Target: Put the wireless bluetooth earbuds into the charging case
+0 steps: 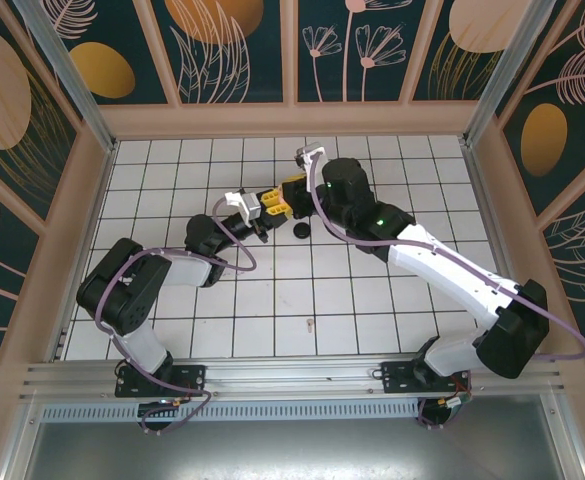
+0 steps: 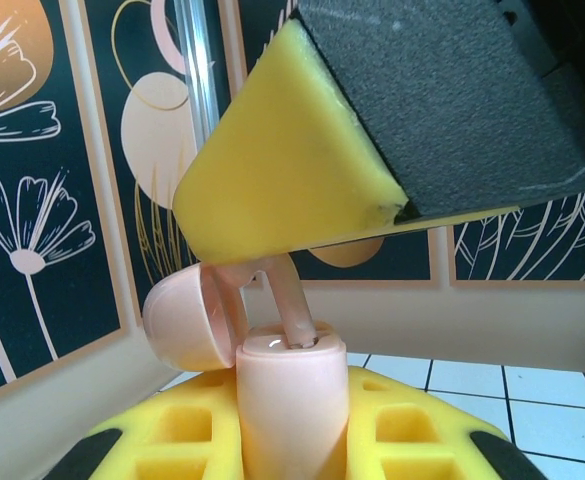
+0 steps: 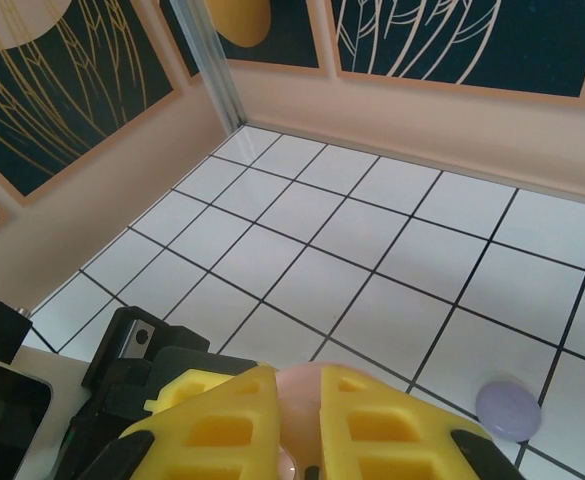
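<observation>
Within left gripper (image 1: 260, 207), pink case (image 2: 292, 400) (lid (image 2: 187, 320) open)

L gripper (image 2: 292, 432) & R gripper (image 3: 300, 420) clamped, tips meeting

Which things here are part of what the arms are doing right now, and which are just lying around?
In use: pink charging case, lid open, in the left gripper; pink earbud, stem in the case, in the right gripper.
Lying about: black round case; tiny pinkish piece on the table, perhaps another earbud.
</observation>
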`<state>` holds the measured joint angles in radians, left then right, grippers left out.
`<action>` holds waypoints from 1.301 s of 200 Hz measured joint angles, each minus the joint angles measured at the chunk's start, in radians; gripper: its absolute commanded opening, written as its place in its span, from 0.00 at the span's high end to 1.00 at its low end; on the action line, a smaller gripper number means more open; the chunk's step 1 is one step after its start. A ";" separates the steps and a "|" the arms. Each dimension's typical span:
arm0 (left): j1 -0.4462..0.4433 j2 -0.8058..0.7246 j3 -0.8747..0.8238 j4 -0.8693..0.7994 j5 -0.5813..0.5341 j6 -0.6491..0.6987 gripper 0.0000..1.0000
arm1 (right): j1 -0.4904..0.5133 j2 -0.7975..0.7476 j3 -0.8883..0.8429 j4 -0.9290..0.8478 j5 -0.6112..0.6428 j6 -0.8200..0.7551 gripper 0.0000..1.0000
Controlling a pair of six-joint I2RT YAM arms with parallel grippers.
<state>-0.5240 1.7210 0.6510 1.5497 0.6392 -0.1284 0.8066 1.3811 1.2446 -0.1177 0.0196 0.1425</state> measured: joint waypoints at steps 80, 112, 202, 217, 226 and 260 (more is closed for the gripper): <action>-0.006 -0.002 0.000 -0.029 0.000 0.000 1.00 | 0.008 -0.012 -0.033 0.018 0.033 -0.001 0.87; -0.009 -0.011 0.000 -0.029 0.004 0.000 1.00 | 0.026 -0.026 -0.046 0.035 0.034 -0.013 0.88; -0.009 -0.017 0.000 -0.036 0.006 0.000 1.00 | 0.038 -0.031 -0.058 0.055 0.068 -0.028 0.88; -0.009 -0.017 0.000 -0.036 0.006 0.000 1.00 | 0.037 -0.031 -0.058 0.055 0.070 -0.020 0.88; -0.009 -0.017 0.000 -0.036 0.006 0.000 1.00 | 0.034 -0.031 -0.058 0.055 0.069 -0.011 0.88; -0.011 -0.017 0.000 -0.037 0.004 0.000 1.00 | 0.024 -0.036 -0.063 0.054 0.067 0.013 0.88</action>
<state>-0.5354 1.7039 0.6510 1.5127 0.6434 -0.1284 0.8307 1.3453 1.1816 -0.0639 0.0864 0.1551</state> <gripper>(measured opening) 0.208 0.118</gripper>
